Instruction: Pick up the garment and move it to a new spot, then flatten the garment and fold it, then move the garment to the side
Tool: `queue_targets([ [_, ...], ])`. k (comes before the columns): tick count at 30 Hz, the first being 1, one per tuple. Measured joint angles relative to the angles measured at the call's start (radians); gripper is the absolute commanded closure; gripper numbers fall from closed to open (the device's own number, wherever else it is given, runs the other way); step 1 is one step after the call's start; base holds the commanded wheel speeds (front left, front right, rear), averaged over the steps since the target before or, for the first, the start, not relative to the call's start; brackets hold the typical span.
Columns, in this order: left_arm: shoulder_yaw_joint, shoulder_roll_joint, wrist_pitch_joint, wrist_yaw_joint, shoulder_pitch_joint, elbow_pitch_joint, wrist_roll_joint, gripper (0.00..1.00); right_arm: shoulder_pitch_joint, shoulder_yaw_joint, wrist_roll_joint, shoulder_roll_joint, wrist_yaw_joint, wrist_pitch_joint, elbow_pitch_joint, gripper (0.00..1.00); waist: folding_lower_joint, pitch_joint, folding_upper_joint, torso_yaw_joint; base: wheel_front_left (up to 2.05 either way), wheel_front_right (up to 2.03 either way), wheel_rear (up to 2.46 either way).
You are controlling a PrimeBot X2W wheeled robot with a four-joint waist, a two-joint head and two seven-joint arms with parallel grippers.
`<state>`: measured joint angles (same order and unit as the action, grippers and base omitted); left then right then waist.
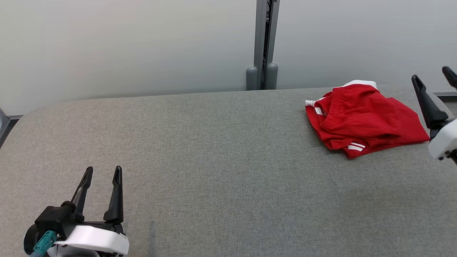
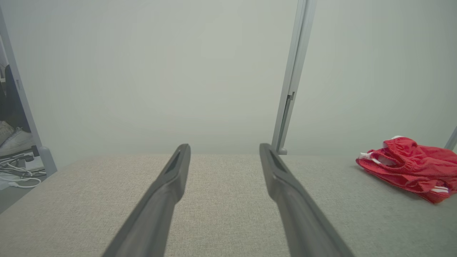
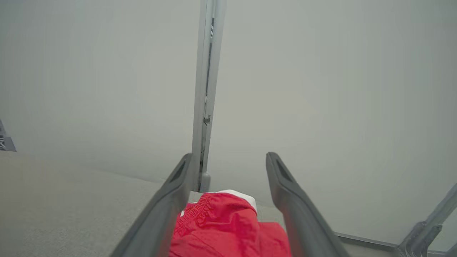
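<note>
Right claw (image 1: 430, 73) gaping — red garment (image 1: 360, 117) just beside it.

garment (image 1: 364, 117): red, white stripes and trim | table (image 1: 214, 160): grey woven | fingers (image 1: 116, 194): black

Your grey fabric table (image 1: 214, 160) carries one bunched red garment (image 1: 360, 117), lying just left of your right gripper (image 1: 432, 74) and well right of the left gripper (image 1: 103, 168)

Garment (image 1: 364, 117) on table (image 1: 214, 160) far right, beside right gripper (image 1: 431, 74).
</note>
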<state>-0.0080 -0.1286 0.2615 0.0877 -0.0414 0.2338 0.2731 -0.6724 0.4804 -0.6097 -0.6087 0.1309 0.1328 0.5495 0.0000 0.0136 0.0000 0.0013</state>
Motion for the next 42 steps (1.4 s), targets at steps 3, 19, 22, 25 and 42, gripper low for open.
queue_targets([
  [3, 0.013, 0.0, 0.0, -0.006, 0.012, -0.022, 0.001, 0.0, 0.095, -0.09, 0.036, 0.037, 0.0, 0.048, -0.043, 0.0, 0.0, 0.003, 0.0, -0.004, 0.0, 0.0, 0.0],
  [19, 0.065, 0.042, 0.0, 0.018, 0.051, -0.098, 0.011, 0.0, 0.518, -0.414, 0.236, 0.359, 0.0, 0.127, -0.275, 0.0, 0.0, -0.003, 0.0, 0.01, 0.0, 0.0, 0.0],
  [22, 0.069, 0.048, 0.0, 0.022, 0.054, -0.085, -0.004, 0.0, 0.552, -0.44, 0.263, 0.406, 0.0, 0.129, -0.314, 0.0, 0.0, -0.002, 0.0, 0.012, 0.0, 0.0, 0.0],
  [25, 0.066, 0.056, 0.0, 0.026, 0.055, -0.062, -0.009, 0.0, 0.585, -0.443, 0.275, 0.435, 0.0, 0.129, -0.342, 0.0, 0.0, -0.002, 0.0, 0.014, 0.0, 0.0, 0.0],
  [42, 0.042, 0.073, 0.0, 0.039, 0.042, 0.06, 0.007, 0.0, 0.61, -0.438, 0.278, 0.456, 0.0, 0.129, -0.332, 0.0, 0.0, -0.005, 0.0, 0.022, 0.0, 0.0, 0.0],
])
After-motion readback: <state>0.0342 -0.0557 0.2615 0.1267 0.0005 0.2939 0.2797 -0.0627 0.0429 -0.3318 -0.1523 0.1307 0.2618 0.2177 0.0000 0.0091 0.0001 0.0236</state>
